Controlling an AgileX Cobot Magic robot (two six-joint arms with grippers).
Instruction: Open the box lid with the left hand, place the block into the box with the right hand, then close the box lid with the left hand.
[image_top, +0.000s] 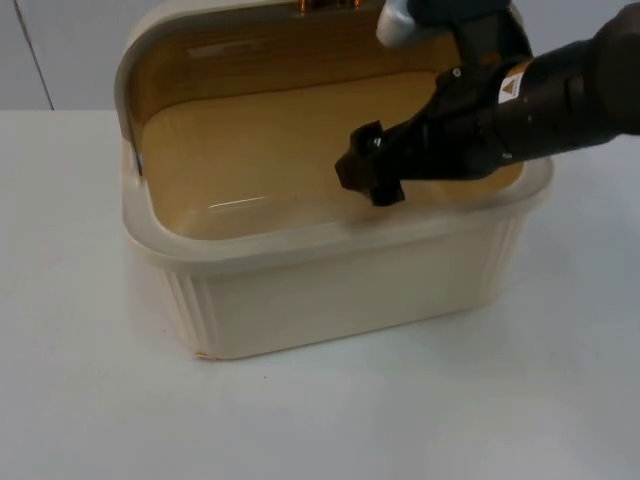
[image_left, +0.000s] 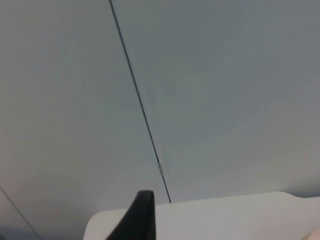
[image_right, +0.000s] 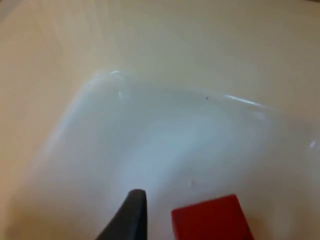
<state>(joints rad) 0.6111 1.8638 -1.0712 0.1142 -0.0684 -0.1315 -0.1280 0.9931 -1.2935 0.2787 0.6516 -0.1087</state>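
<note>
While the lid (image_top: 200, 40) is stood up at the far side of the box (image_top: 330, 290), the cream-coloured box is seen open in the middle of the white tabletop (image_top: 80, 380), with its tan inside showing. The right pincer (image_top: 368, 178) is reached in from the right over the right-hand rim, low inside the box opening. Whether its fingers are apart or together can't really be told, so that's left open. In the right wrist view a red block (image_right: 212, 220) is seen just beside the black fingertip (image_right: 131, 215), above the pale box floor (image_right: 165, 140); whether it's clamped or already lying on the floor can't be made out.

In the left wrist view the left pincer's one dark fingertip (image_left: 140, 217) is caught against the grey partition wall (image_left: 225, 90), with a pale edge of the lid below it. Its state can't be told either.
</note>
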